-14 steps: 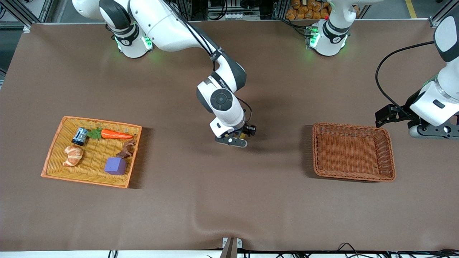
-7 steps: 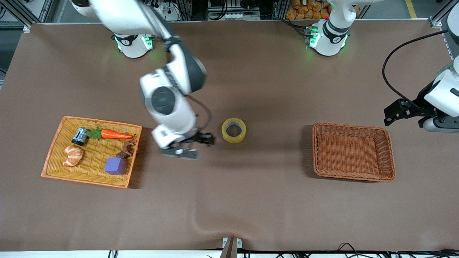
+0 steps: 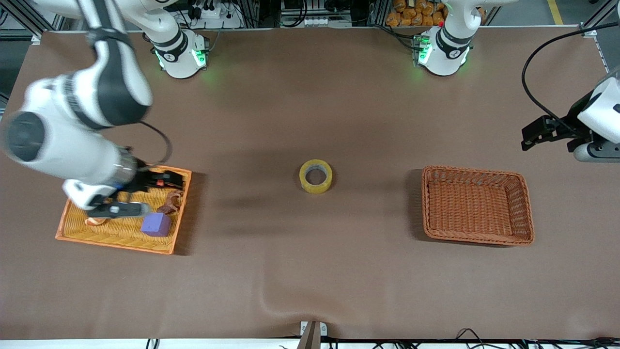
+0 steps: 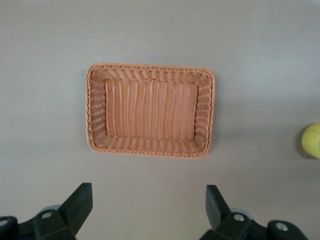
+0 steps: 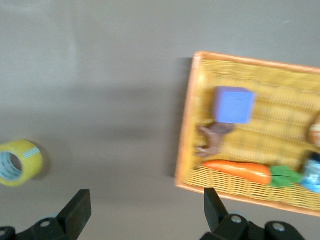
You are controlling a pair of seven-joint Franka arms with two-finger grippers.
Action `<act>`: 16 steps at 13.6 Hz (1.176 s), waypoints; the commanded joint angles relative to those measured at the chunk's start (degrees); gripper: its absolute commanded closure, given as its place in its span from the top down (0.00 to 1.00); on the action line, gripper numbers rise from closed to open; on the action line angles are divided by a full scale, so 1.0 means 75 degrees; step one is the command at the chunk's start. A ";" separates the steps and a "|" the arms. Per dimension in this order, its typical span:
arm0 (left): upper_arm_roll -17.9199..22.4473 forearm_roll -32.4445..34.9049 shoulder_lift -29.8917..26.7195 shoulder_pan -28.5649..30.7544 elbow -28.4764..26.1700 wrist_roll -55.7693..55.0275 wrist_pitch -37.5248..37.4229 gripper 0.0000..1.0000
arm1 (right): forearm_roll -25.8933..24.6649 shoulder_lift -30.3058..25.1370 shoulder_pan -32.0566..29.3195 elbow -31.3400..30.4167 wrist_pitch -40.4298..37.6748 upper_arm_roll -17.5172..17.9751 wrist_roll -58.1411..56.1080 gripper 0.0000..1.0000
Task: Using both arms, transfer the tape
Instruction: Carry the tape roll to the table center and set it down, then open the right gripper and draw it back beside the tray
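Even overhead light, soft shadows beside the tape [image 3: 316, 176]; right arm [image 3: 72, 131] motion-blurred, right wrist view smeared too.

No text, label, brand, number or sign can be read on anything here.

Robot lab: aluminium framing [image 3: 29, 19], cables [image 3: 484, 334]

Landmark: tape [image 3: 316, 176], lying flat on the worktop [image 3: 310, 271] at mid-table. Flat tray [image 3: 167, 245] sits toward the right arm's end, well apart from tape; cube [image 3: 155, 224], carrot [image 5: 237, 170] and a small figure [image 3: 170, 203] lie in it. Woven basket [image 3: 477, 205] sits toward the left arm's end, well apart from tape.
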 commanded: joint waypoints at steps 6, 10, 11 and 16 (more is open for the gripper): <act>0.0000 -0.0196 -0.0280 0.0079 -0.0053 0.0225 -0.0943 1.00 | -0.0904 -0.1387 -0.0925 -0.0350 -0.1030 0.0183 -0.0388 1.00; -0.0024 -0.0184 -0.0246 0.0079 -0.0029 0.0047 -0.0967 1.00 | -0.0927 -0.1599 -0.0983 -0.0350 -0.1359 0.0171 -0.0280 1.00; -0.0012 -0.0103 -0.0211 0.0079 0.0017 0.0094 -0.0967 1.00 | -0.0985 -0.1611 -0.0983 -0.0350 -0.1359 0.0171 -0.0280 1.00; 0.0058 -0.0067 -0.0199 0.0067 0.0158 0.0036 -0.0967 1.00 | -0.1021 -0.1623 -0.1007 -0.0210 -0.1383 -0.0016 -0.0139 1.00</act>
